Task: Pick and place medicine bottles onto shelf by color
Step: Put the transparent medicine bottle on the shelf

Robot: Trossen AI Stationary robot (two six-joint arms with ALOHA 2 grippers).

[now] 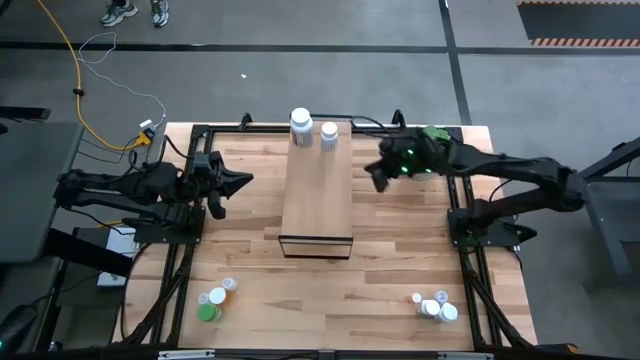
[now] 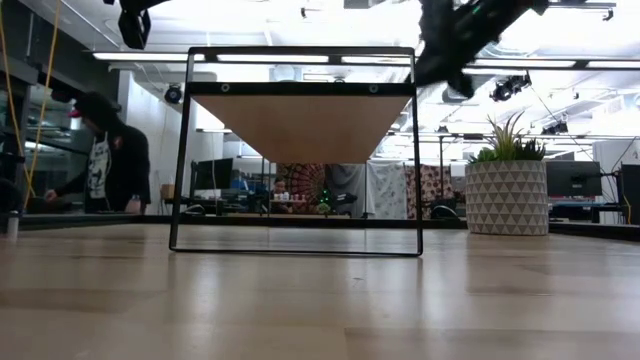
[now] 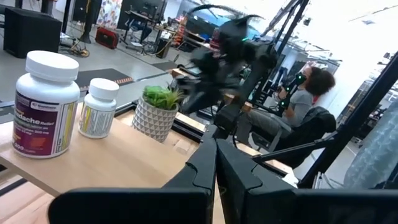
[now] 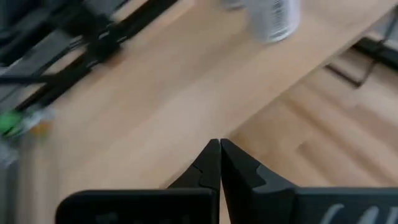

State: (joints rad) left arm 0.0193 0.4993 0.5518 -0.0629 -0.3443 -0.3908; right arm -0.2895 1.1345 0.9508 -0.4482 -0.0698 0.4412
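bottles (image 1: 432, 307) near shelf (image 1: 318, 200) front: light, stiff, slippery; grasp body under cap | left gripper (image 1: 243, 180), right gripper (image 1: 372, 176): closed, empty

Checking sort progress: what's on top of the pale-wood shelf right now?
Two white-capped medicine bottles stand at the far end of the pale-wood plank shelf: a larger bottle and a smaller bottle beside it. The rest of the plank is bare. The table under the plank is hidden from above.

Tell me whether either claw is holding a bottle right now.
No. The left claw and right claw are both shut on nothing, fingers pressed together.
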